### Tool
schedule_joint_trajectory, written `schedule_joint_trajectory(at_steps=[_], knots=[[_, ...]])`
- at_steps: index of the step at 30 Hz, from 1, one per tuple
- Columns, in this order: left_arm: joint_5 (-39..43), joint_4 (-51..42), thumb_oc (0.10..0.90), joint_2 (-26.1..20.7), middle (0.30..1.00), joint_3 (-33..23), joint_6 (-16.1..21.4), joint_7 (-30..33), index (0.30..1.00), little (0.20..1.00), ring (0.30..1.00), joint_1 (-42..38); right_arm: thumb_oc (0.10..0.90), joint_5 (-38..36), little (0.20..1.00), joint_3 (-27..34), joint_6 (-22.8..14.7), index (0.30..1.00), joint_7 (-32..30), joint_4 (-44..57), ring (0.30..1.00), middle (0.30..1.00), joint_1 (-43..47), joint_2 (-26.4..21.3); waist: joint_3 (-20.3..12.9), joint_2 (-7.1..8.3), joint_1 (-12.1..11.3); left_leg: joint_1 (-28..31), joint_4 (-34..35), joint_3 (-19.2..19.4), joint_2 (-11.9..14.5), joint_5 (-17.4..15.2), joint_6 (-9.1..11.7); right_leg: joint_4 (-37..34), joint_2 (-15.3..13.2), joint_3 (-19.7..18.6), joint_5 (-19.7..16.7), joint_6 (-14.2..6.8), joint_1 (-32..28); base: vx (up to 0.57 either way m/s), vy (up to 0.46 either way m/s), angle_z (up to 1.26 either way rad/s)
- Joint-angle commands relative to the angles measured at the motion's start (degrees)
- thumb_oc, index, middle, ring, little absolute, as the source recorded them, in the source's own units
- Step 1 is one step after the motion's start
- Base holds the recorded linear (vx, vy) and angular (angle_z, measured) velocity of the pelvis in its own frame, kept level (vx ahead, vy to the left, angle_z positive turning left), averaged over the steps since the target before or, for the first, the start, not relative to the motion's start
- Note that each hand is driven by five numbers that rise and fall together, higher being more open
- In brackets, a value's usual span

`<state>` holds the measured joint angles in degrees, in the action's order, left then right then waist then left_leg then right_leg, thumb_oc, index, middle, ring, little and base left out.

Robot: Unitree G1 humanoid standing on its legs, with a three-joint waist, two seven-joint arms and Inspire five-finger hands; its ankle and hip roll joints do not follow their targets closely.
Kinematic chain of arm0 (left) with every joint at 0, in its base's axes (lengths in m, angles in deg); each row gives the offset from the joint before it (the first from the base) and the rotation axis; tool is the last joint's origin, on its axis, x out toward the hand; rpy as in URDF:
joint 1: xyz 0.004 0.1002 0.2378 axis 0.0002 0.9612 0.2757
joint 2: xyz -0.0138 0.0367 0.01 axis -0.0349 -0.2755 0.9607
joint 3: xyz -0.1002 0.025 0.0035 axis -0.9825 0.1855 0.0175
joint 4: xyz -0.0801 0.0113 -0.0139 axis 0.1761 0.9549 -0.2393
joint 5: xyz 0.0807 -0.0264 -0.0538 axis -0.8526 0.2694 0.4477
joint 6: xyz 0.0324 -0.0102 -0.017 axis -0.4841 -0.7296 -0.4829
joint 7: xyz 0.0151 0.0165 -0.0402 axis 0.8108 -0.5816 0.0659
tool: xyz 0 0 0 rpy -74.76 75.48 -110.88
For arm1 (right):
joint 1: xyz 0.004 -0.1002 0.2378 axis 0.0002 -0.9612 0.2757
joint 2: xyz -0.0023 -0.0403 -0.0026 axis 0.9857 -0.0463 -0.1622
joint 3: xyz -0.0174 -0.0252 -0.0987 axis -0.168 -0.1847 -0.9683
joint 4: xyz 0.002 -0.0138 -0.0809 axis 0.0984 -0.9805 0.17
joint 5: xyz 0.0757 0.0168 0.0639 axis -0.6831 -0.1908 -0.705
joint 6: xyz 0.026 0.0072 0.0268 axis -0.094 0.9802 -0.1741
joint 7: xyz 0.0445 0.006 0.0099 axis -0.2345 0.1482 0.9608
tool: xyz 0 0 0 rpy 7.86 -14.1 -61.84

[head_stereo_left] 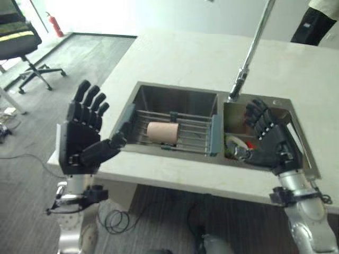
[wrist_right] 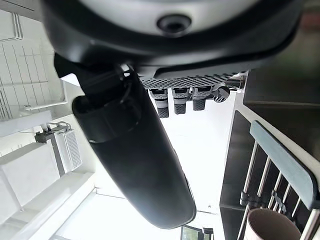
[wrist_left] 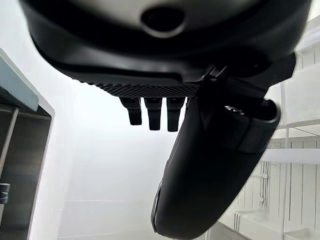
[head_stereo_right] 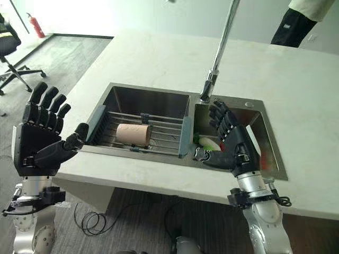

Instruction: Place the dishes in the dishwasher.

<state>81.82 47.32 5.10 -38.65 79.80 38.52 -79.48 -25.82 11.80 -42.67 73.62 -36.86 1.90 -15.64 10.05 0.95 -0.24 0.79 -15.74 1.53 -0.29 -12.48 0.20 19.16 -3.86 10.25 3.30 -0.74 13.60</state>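
Observation:
A beige cup (head_stereo_left: pixel 161 132) lies on its side on a wire rack (head_stereo_left: pixel 197 130) in the left basin of the steel sink (head_stereo_left: pixel 175 95). The cup (wrist_right: pixel 270 225) also shows in the right wrist view. In the right basin lie dishes (head_stereo_left: pixel 236 142) in green, white and red, partly hidden by my right hand (head_stereo_left: pixel 271 142). That hand hovers open over the basin's front edge, fingers spread. My left hand (head_stereo_left: pixel 80 138) is raised off the counter's left edge, open and holding nothing, its thumb toward the sink's corner.
A tall faucet (head_stereo_left: pixel 249 58) rises behind the sink's divider. The pale counter (head_stereo_left: pixel 175 58) stretches far behind the sink. An office chair (head_stereo_left: pixel 24 37) and a fire extinguisher (head_stereo_left: pixel 55 25) stand at the far left. A person (head_stereo_left: pixel 315 21) stands beyond the counter at the far right.

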Motion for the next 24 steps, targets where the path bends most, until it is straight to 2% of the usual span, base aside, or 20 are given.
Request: schedule_joint_trajectory(at_steps=[1, 4, 6, 7, 8, 9, 10, 13, 14, 18, 24], knots=[[3.3, -6.3, 0.800, -1.0, 0.900, 0.1, 4.2, -3.2, 0.900, 0.900, 0.900, -2.7, 0.800, 0.0, 0.900, 3.9, -6.4, 0.900, 0.1, 1.1, 0.900, 0.900, 3.5, -2.0, -1.5, 3.25, -1.7, -1.7, -3.3, 6.4, 1.5, 12.6, 5.4, -2.0, -3.7, 0.5, 3.7, -4.2, -8.3, 0.15, -0.281, -0.17], [3.7, -6.2, 0.800, -0.9, 0.900, -0.4, 4.5, -4.7, 0.900, 0.900, 0.900, -2.0, 0.800, 0.2, 0.900, 4.3, -5.9, 0.900, 0.1, 0.8, 0.900, 0.900, 3.8, -2.1, -0.8, 2.65, -1.6, -3.5, -1.4, 7.4, 4.4, 11.3, 5.4, -2.0, -3.3, 0.0, 4.1, -4.6, -9.1, 0.06, 0.011, -0.07], [2.8, -6.4, 0.800, -1.0, 0.900, -0.7, 5.2, -5.6, 0.900, 0.900, 0.900, -1.2, 0.800, 0.4, 0.900, 4.4, -5.2, 0.900, 0.3, 0.7, 0.900, 0.900, 4.4, -2.1, -0.9, 0.55, -1.5, -7.2, -1.4, 5.7, 7.4, 7.1, 5.7, -2.0, -1.9, -0.6, 4.7, -5.3, -9.2, 0.06, 0.210, -0.03], [-1.1, -6.4, 0.800, -1.7, 0.900, -0.6, 7.4, -5.2, 0.900, 0.900, 0.900, -0.9, 0.800, 0.8, 0.900, 4.2, -4.9, 0.900, 0.5, 0.9, 0.900, 0.900, 4.5, -2.6, -1.4, -0.54, -1.7, -9.2, -1.4, 2.4, 7.7, 6.3, 6.2, -2.0, -1.1, -1.6, 5.1, -5.6, -9.0, 0.09, 0.213, -0.13], [-4.2, -6.5, 0.800, -2.3, 0.900, -0.7, 7.6, -4.6, 0.900, 0.900, 0.900, -0.8, 0.800, 1.1, 0.900, 4.1, -4.6, 0.900, 0.7, 1.2, 0.900, 0.900, 4.6, -3.1, -1.8, -0.83, -1.5, -9.2, -1.4, 1.1, 7.8, 6.4, 6.2, -2.0, -1.0, -2.4, 5.4, -5.5, -8.7, 0.07, 0.195, -0.25], [-6.3, -6.6, 0.800, -3.1, 0.900, -0.9, 7.1, -3.8, 0.900, 0.900, 0.900, -0.9, 0.800, 1.2, 0.900, 4.3, -4.5, 0.900, 0.8, 1.3, 0.900, 0.900, 4.4, -3.6, -2.3, -1.04, -1.1, -8.9, -1.4, 1.7, 8.2, 5.8, 6.3, -2.0, -1.4, -2.2, 5.6, -5.6, -8.4, 0.05, 0.256, -0.28], [-6.9, -5.6, 0.800, -5.4, 0.900, -1.6, 5.0, -3.4, 0.900, 0.900, 0.900, -2.5, 0.800, -0.3, 0.900, 5.6, -4.3, 0.900, 0.3, 1.8, 0.900, 0.900, 3.1, -5.2, -3.3, -1.55, -0.2, -9.2, -1.4, 2.1, 8.8, 5.6, 6.9, -2.0, -2.2, -1.4, 6.0, -5.9, -8.5, 0.04, 0.329, -0.22], [-4.5, -3.7, 0.800, -9.4, 0.900, -4.5, 0.6, -11.1, 0.900, 0.900, 0.900, -3.2, 0.800, -0.6, 0.900, 8.0, -3.7, 0.900, 1.1, 2.2, 0.900, 0.900, 1.4, -5.1, -4.4, -2.76, 1.0, -8.9, -1.4, 2.1, 8.1, 4.8, 6.8, -2.0, -3.2, -0.6, 6.3, -6.4, -8.5, 0.07, 0.275, 0.11], [-5.1, -3.4, 0.800, -11.1, 0.900, -5.3, 0.5, -12.0, 0.900, 0.900, 0.900, -3.1, 0.800, -0.3, 0.900, 8.2, -2.8, 0.900, 1.4, 2.6, 0.900, 0.900, 1.4, -5.1, -4.8, -3.05, 1.2, -8.6, -1.4, 2.1, 7.8, 4.4, 6.5, -2.0, -3.5, -0.9, 6.4, -6.7, -8.4, 0.09, 0.228, 0.12], [-6.9, -2.2, 0.800, -14.3, 0.900, -6.2, -0.7, -12.0, 0.900, 0.900, 0.900, -4.6, 0.800, 0.7, 0.900, 7.5, -1.4, 0.900, 1.5, 2.0, 0.900, 0.900, 3.0, -5.3, -5.3, -3.30, 1.2, -8.1, -1.4, 2.6, 7.4, 3.5, 5.9, -2.0, -4.3, -1.1, 6.3, -7.3, -8.5, 0.05, 0.137, 0.04], [-12.8, 0.9, 0.800, -20.1, 0.900, -6.2, -5.2, -11.4, 0.900, 0.900, 0.900, -7.1, 0.800, 1.1, 0.900, 7.0, 0.7, 0.900, 1.8, 1.4, 0.900, 0.900, 4.6, -6.9, -5.8, -3.28, 2.2, -7.1, -1.4, 3.4, 6.8, 2.2, 4.9, -2.0, -4.8, -2.8, 6.0, -8.1, -8.2, 0.04, 0.107, -0.08]])
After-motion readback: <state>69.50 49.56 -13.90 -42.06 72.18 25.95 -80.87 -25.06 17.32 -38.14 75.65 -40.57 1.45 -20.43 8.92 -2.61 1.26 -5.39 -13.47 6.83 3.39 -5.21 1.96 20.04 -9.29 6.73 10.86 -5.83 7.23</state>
